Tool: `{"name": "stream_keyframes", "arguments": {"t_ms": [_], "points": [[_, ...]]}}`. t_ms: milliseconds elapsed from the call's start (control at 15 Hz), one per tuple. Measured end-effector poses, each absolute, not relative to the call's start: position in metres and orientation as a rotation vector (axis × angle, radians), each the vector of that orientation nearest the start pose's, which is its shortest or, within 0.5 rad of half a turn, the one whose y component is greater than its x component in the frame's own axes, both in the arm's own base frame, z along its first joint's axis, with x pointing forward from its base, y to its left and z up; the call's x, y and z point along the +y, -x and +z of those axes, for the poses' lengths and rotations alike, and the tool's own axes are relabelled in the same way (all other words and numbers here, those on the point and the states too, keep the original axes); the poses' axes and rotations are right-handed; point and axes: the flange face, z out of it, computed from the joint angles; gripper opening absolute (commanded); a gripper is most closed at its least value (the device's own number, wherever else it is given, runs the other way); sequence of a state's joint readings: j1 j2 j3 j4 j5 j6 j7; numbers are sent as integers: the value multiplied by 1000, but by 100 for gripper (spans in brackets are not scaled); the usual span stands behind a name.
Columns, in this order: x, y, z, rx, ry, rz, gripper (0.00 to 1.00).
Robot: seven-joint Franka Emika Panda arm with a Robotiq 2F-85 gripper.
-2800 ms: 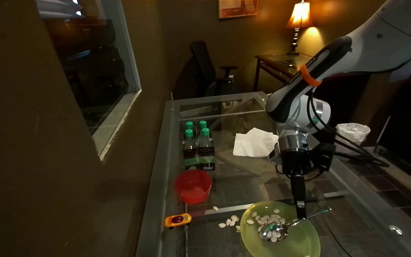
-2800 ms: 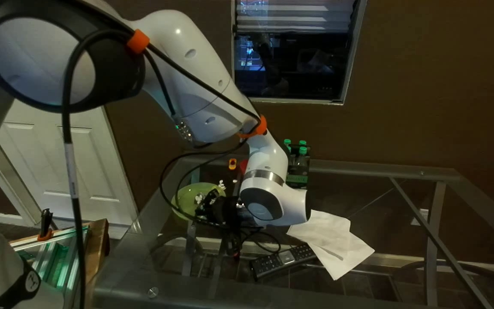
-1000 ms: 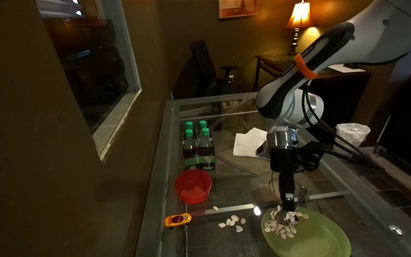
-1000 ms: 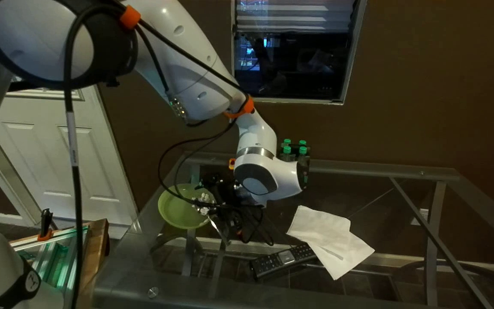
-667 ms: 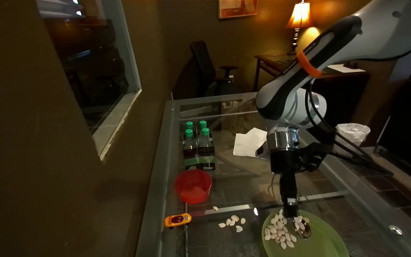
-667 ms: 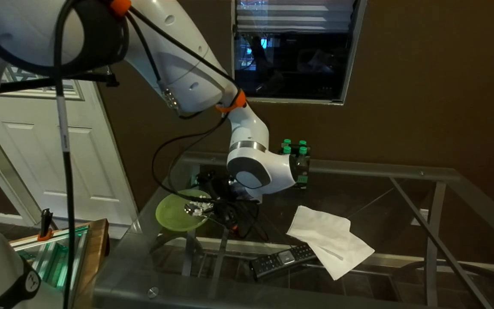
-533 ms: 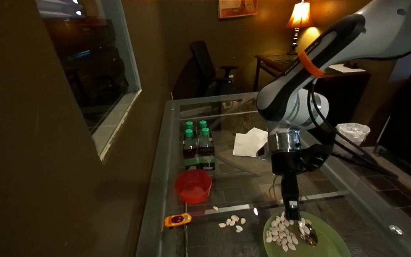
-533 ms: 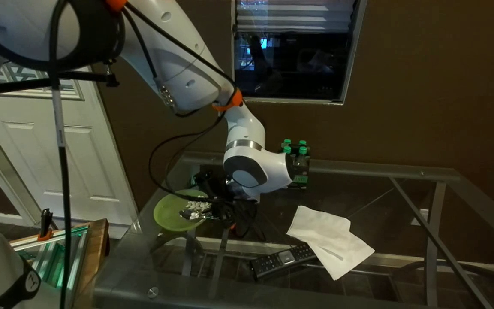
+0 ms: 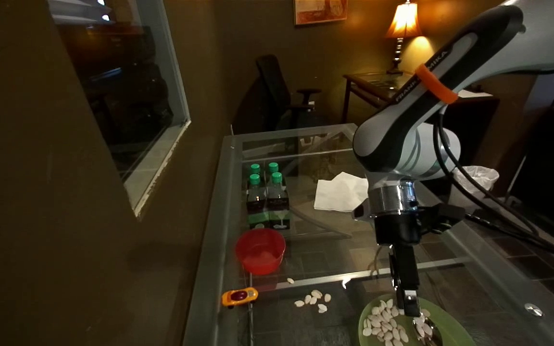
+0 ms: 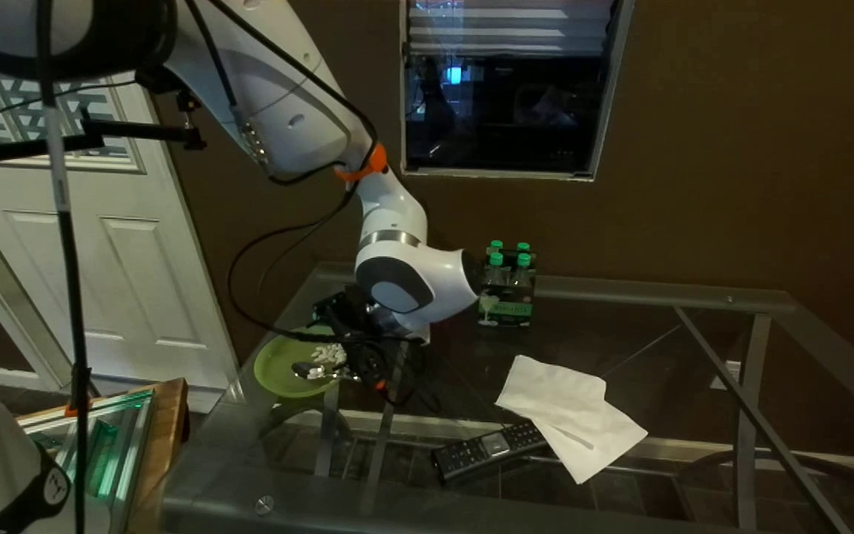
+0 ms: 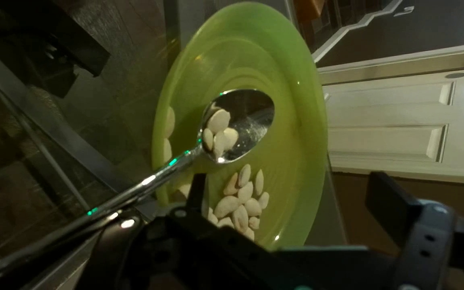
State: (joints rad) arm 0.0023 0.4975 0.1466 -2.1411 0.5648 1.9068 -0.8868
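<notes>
Wrist view shows the gripper (image 11: 288, 193), fingers spread wide in the lower frame, pinching nothing, while the spoon (image 11: 254, 121) at mid-frame is no longer among the seeds (image 11: 245, 192) heaped on the green plate (image 11: 310, 157) but beside them, likely moved in the gripper's grasp, then let go.

Spoon (image 11: 250, 117) over green plate (image 11: 308, 121), contact unclear; seeds (image 11: 253, 207) in both.

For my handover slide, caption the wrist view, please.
Open tool at a green plate, where a spoon holds some pale seeds and others lie loose.
</notes>
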Motion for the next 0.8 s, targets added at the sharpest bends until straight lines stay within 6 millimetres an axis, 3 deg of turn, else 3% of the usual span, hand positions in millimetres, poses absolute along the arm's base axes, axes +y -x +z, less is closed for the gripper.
{"name": "stream_keyframes", "arguments": {"t_ms": [400,800], "points": [[130,-449,174,-843,2291,550,100],[123,-434,220,-1176,2406,578,100]]}}
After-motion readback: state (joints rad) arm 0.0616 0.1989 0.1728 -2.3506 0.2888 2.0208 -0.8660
